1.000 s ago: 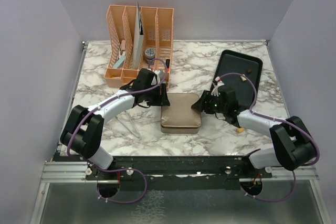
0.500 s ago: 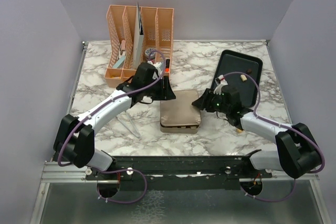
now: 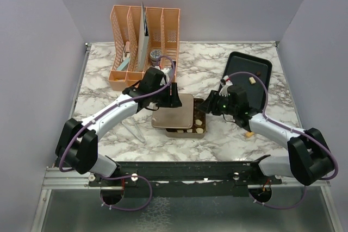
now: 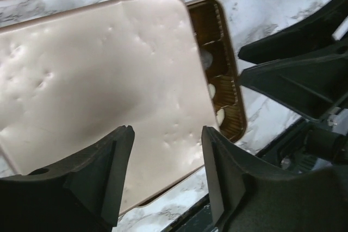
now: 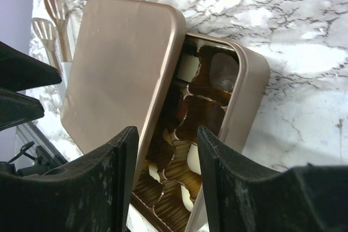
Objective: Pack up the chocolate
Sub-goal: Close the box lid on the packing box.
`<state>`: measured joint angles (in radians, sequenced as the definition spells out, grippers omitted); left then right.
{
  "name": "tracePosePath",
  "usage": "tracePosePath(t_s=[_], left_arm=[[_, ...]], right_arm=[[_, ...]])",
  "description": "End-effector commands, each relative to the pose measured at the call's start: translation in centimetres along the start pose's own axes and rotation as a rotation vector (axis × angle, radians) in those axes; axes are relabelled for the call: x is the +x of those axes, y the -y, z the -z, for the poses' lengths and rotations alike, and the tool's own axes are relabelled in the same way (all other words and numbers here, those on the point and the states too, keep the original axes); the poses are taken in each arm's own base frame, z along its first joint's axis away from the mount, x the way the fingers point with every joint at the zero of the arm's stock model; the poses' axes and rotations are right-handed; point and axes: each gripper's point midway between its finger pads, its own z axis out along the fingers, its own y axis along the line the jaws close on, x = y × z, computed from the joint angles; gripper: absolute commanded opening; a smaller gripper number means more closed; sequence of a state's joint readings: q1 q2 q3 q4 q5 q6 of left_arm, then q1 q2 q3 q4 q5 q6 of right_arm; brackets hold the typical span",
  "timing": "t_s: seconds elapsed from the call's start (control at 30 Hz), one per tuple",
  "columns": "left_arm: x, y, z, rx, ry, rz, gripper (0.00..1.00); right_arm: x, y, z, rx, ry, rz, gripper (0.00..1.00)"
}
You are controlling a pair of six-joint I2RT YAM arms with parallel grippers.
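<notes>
Chocolate (image 5: 194,158): small cream and brown pieces sit in the ridged insert (image 5: 212,113) of the gold tin (image 5: 247,96), mid-counter (image 3: 217,69) — only the right-hand column and front row show.
Lid (image 5: 125,69): gold, askew, offset left, covering most of the tin.
Left end effector (image 4: 167,134): jaws parted over the lid; cannot tell if it grips.
Right end effector (image 5: 166,134): released, beside the tin's right rim.
Beyond: black tray (image 3: 255,88) at right, orange file rack (image 3: 144,25) behind.

There were two grippers, the left gripper (image 3: 173,97) and the right gripper (image 3: 204,106); one tin (image 3: 185,133); one lid (image 3: 173,113); one tray (image 3: 240,63) far right; one four-slot rack (image 3: 119,32) at the back, left of centre; two spatulas (image 5: 54,5). Perhaps four cream chocolates (image 5: 194,159) showed in the tin.
</notes>
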<state>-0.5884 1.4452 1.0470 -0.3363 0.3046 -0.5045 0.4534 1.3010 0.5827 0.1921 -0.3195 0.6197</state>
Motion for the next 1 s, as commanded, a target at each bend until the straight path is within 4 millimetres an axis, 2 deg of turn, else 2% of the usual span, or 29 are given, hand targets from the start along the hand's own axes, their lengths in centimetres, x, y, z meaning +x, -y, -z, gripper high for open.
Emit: tracePosePath(t_s=[0.0, 0.27, 0.37, 0.53, 0.7, 0.97], left_arm=[[0.4, -2.9, 1.4, -0.145, 0.003, -0.045, 0.64], [0.4, -7.1, 3.2, -0.249, 0.022, -0.021, 0.67], [0.3, -7.9, 3.5, -0.238, 0.031, -0.007, 0.67], [0.8, -9.5, 2.5, -0.214, 0.009, 0.044, 0.63], [1.3, -10.2, 1.6, -0.191, -0.014, 0.075, 0.61], [2.7, -10.8, -0.1, -0.158, -0.070, 0.107, 0.58]], right_arm=[[-0.6, 0.2, 1.0, 0.053, 0.007, 0.023, 0.52], [0.1, -1.4, 0.6, 0.018, -0.010, -0.048, 0.50], [0.4, -1.3, 0.1, 0.041, -0.008, -0.083, 0.49], [0.9, -1.5, -1.5, 0.049, -0.025, -0.108, 0.48], [1.8, -1.7, -3.0, 0.049, -0.061, -0.109, 0.44], [2.0, -1.7, -3.4, 0.053, -0.067, -0.098, 0.34]])
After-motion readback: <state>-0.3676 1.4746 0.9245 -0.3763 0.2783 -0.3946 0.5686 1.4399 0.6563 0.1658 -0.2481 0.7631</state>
